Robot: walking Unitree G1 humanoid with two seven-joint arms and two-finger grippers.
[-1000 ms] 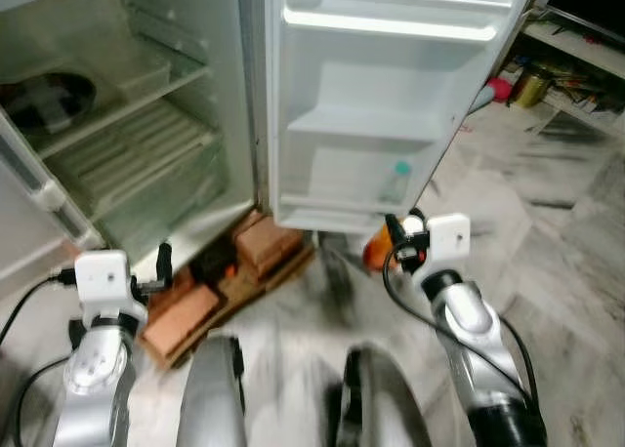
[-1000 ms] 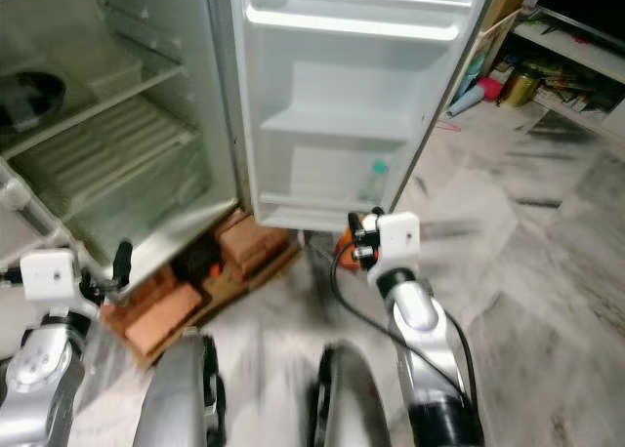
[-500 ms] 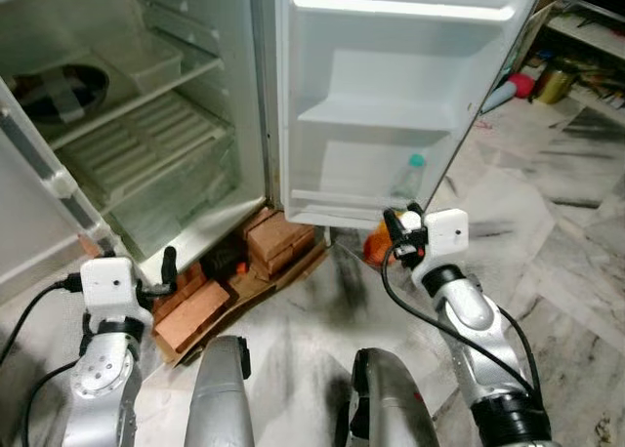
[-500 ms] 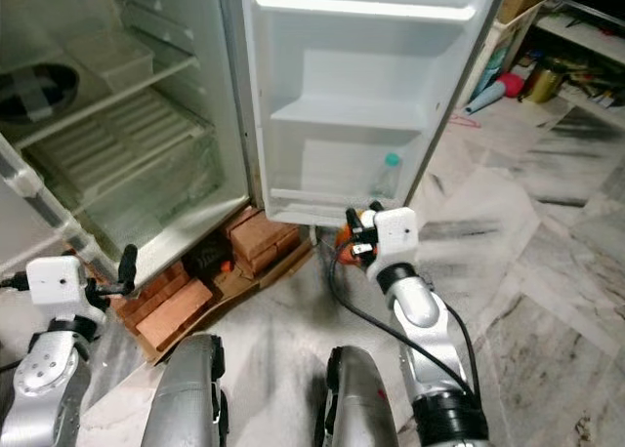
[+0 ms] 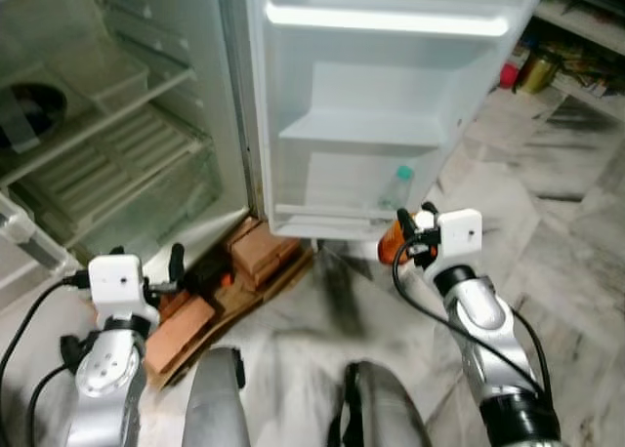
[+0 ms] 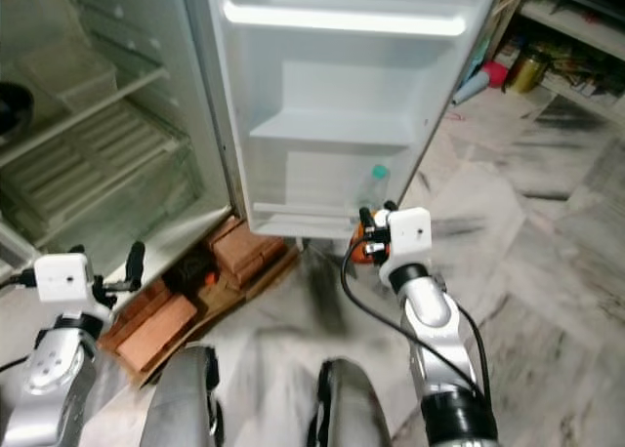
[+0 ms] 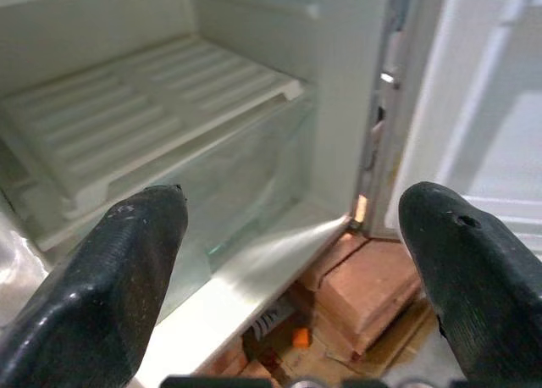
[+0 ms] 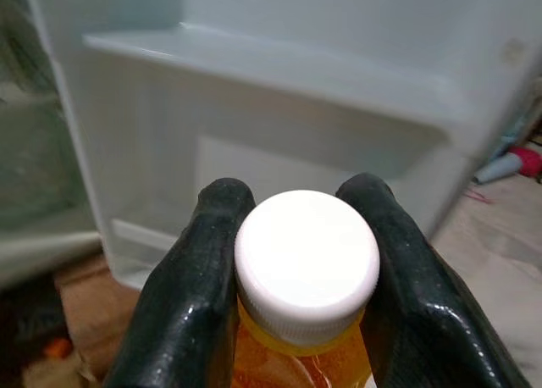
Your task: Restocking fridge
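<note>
Orange drink bottle (image 8: 301,354) with a white cap (image 8: 306,261) sits clamped at the neck in my right gripper (image 5: 414,234), just in front of the open fridge door (image 5: 391,96), level with its lowest shelf (image 5: 332,213), where a clear bottle (image 5: 398,185) stands. My left gripper (image 7: 296,261) hangs spread wide, empty, facing the fridge interior above the bricks (image 5: 256,252).

Right gripper (image 5: 414,234): it now sits further forward and closer to the bottom edge of the fridge door (image 5: 381,105); before it was further from that edge.
Orange bottle (image 5: 393,242): it went forward together with the jaws and now almost overlaps the lowest door shelf (image 5: 327,216).
</note>
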